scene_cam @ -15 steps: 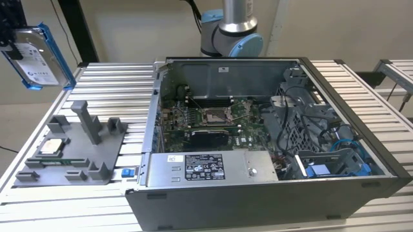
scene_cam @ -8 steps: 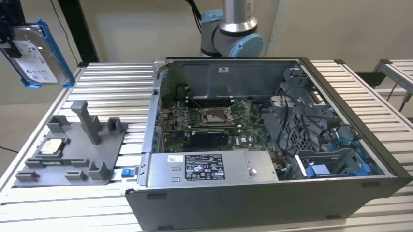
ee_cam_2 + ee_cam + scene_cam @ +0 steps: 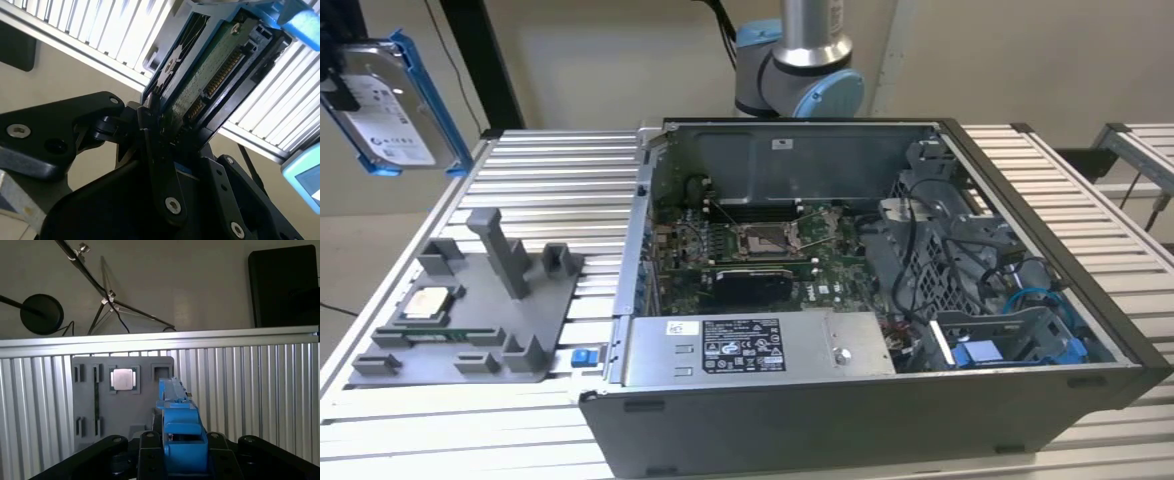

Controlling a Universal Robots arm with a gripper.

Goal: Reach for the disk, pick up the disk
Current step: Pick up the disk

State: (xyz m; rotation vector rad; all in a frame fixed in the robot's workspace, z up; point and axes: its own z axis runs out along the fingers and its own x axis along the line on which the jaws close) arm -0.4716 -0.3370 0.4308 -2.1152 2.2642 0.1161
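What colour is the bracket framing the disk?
Bright blue; the bracket around the disk shows best in the exterior view.

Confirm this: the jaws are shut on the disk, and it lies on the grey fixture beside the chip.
Wrong in one point: the jaws are shut on the disk, but the exterior view shows it held up in the air, not on the fixture beside the chip.

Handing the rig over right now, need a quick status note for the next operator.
Gripper: shut on the disk, clamped on one end.
Disk: held in the air at the exterior view's upper left, clear of the grey fixture and the open computer case.
Done: reach and pick-up.
Left: nothing of this task.
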